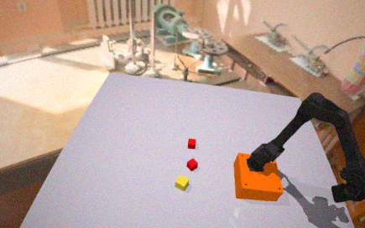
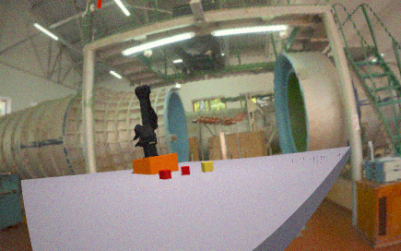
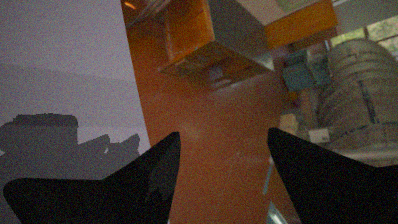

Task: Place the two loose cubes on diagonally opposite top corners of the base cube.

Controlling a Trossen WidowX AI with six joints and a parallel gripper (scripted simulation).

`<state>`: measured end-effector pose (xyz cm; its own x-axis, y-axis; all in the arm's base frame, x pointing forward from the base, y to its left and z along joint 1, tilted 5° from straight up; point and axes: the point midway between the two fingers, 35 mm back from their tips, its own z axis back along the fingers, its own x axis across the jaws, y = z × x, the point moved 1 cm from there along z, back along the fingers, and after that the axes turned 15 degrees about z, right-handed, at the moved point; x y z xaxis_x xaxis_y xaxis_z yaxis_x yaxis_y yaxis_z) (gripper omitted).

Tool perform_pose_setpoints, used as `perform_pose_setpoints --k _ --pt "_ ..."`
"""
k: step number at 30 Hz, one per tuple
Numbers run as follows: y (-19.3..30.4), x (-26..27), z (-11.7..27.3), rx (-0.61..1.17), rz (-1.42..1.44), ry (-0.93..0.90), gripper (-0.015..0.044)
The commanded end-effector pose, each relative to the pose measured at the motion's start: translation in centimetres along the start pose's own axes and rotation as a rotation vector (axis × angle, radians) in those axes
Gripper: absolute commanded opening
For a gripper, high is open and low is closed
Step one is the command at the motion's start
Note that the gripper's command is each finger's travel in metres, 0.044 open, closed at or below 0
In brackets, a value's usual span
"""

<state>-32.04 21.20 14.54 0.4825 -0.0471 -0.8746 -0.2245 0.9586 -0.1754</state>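
Two small red cubes lie apart on the table: one red cube [image 1: 191,143] [image 2: 165,174] is farther back in the top view, the other red cube [image 1: 192,164] [image 2: 185,171] is turned at an angle. A yellow cube [image 1: 182,183] [image 2: 206,166], larger than the red ones, stands beside them with nothing on its top; it appears to be the base. My gripper [image 1: 252,165] [image 2: 136,133] [image 3: 224,136] is open, with nothing between its fingers. It is raised, away from all three cubes. No cube shows in the wrist view.
A large orange box [image 1: 257,190] [image 2: 155,164] to one side of the cubes is the arm's base. In the top view the gripper is off to the right of it; the exterior view shows the gripper above its height. The arm's shadow falls on the table [image 1: 118,126] [image 2: 116,208] [image 3: 65,30].
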Motion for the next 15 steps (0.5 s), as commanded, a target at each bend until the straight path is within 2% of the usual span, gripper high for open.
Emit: perform_pose_setpoints --k 1,15 --pt "3.4 1.9 3.6 0.141 -0.230 -0.013 0.0265" --pt "9.5 9.3 16.6 0.550 -0.938 0.079 0.0265"
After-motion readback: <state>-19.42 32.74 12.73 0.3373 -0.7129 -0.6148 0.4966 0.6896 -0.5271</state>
